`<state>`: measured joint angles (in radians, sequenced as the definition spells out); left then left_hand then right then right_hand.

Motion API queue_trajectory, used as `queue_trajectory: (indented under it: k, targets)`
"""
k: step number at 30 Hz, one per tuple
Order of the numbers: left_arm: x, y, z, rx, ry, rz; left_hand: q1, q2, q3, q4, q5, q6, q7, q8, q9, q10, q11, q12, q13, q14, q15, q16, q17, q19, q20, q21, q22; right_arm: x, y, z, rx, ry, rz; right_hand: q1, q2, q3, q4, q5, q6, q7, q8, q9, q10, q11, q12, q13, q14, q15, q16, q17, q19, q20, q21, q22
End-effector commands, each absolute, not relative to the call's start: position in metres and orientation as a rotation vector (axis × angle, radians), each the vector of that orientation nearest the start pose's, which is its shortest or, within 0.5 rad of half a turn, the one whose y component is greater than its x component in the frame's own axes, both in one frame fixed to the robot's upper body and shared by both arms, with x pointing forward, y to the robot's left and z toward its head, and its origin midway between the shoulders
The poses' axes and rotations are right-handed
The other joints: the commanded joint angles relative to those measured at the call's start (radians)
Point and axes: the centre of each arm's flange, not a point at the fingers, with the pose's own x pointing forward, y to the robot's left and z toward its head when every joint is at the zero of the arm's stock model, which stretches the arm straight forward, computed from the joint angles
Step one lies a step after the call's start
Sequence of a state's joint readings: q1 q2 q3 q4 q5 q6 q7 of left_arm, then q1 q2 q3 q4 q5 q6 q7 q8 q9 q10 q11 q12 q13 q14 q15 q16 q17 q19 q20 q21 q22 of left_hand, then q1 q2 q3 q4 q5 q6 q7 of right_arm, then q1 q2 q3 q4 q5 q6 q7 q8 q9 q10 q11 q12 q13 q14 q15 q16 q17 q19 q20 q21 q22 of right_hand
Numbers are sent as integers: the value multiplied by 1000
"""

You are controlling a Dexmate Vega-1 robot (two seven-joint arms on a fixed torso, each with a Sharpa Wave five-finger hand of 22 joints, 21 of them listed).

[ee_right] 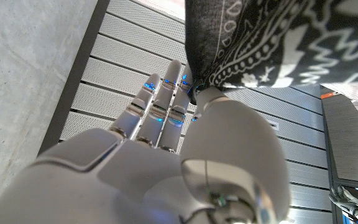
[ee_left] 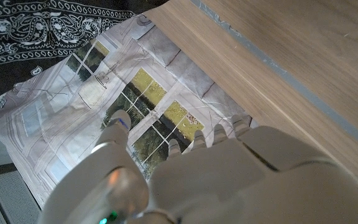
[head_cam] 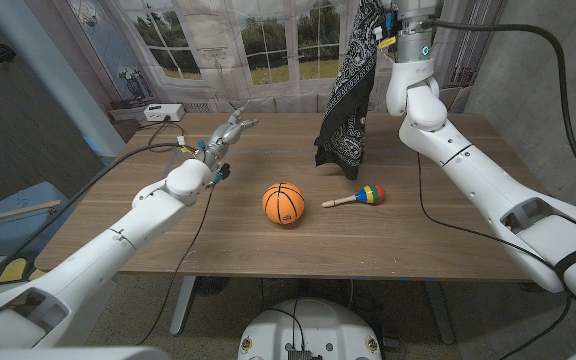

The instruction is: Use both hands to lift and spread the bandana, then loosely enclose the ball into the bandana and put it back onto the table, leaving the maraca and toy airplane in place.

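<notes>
The black bandana (head_cam: 348, 100) with white paisley print hangs in a long bunch over the table's back right, its lower end reaching the tabletop. My right hand (ee_right: 166, 124) is raised high and pinches the bandana's (ee_right: 253, 43) top between thumb and fingers. An orange basketball (head_cam: 283, 203) sits mid-table. The maraca (head_cam: 356, 196), with a wooden handle and striped head, lies just right of the ball. My left hand (head_cam: 223, 135) hovers over the back left of the table, fingers apart and holding nothing. In the left wrist view, the left hand (ee_left: 185, 174) points toward the printed window backdrop.
A white box (head_cam: 158, 112) with cables sits at the table's (head_cam: 418, 240) back left corner. A cable trails along my left arm. A printed window backdrop (head_cam: 268, 40) hangs close behind the table's far edge. Bare wood lies in front of the ball.
</notes>
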<state>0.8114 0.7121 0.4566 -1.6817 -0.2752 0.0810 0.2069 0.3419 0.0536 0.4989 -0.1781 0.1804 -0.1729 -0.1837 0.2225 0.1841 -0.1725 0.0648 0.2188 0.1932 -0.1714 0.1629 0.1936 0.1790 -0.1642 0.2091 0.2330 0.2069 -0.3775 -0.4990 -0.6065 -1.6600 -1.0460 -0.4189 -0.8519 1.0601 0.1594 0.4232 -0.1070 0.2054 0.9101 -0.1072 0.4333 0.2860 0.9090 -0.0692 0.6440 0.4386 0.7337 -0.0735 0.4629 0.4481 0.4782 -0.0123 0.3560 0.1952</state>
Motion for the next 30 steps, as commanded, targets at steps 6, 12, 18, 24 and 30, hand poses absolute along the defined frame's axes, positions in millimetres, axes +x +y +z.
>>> queue_trajectory:
  k: [6,12,18,24,30]
  targets:
    - [611,245,51,603,-603,-63,145,-19,24,2,-1,241,12,86,16,-36,3,22,7,-31,14,3,5,41,5,13,3,441,-178,307,-1025,-1498,-1395,-4,3,5,-6,9,31,18,12,1,71,-64,11,1,-2,-147,-13,3,-9,3,9,3]
    - [609,238,55,657,-597,-147,158,-54,6,8,0,312,20,109,21,22,-4,40,7,-17,11,5,5,43,6,11,3,441,-169,312,-1020,-1476,-1464,-5,2,5,-7,10,35,21,13,-1,79,-62,15,-1,-3,-148,-18,4,-14,5,8,2]
    - [609,228,59,725,-574,-263,146,-101,-25,15,8,336,28,111,22,17,-1,34,7,-37,15,-4,6,36,6,7,2,444,-158,316,-1044,-1421,-1503,-5,1,3,-11,11,42,32,14,-4,88,-56,19,-4,11,-149,-13,12,-18,10,8,2]
    - [604,217,61,784,-560,-318,146,-117,-36,18,14,351,35,113,22,14,2,31,8,-45,20,-6,6,33,6,5,2,443,-147,319,-1054,-1410,-1514,-4,0,6,-14,12,46,39,15,-6,94,-52,23,-4,14,-147,-16,13,-20,13,8,2]
    - [602,213,59,807,-554,-313,154,-124,-43,21,23,323,30,96,23,2,5,24,8,-52,20,-7,6,33,5,5,2,436,-138,326,-1048,-1421,-1523,-5,-2,6,-17,12,47,41,15,-8,98,-53,26,-4,16,-147,-18,15,-27,17,6,1]
